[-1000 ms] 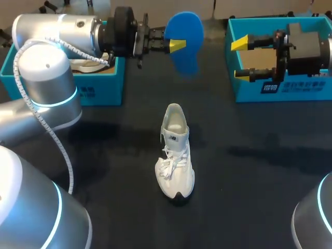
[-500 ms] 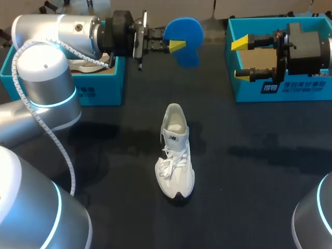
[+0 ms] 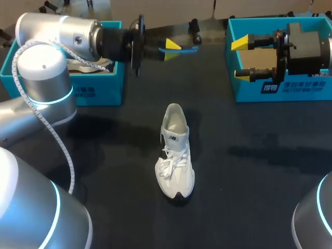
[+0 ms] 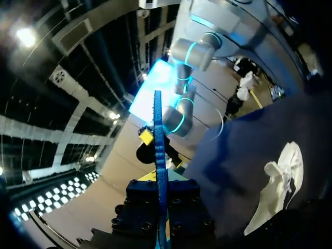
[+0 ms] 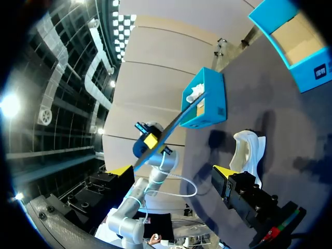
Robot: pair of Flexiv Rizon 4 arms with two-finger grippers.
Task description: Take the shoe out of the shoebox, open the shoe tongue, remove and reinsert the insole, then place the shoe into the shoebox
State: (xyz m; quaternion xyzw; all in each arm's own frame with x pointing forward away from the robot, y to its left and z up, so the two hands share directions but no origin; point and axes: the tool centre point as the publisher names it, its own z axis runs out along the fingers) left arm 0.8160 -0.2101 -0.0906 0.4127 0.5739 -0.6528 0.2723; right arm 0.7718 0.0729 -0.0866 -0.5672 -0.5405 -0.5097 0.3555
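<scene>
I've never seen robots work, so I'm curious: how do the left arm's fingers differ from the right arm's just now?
The left fingers pinch a thin blue insole, seen edge-on; the right fingers hold nothing. The left fingers sit close together; the right fingers stand wide apart, before the right shoebox. Both have yellow tips and hang above the table.

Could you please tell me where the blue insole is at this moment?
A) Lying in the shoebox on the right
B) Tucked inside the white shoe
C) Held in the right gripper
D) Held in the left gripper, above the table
D: the blue insole sits edge-on between the fingers of the left gripper, up off the table and apart from the white shoe, while the right gripper is open and holds nothing.
</scene>
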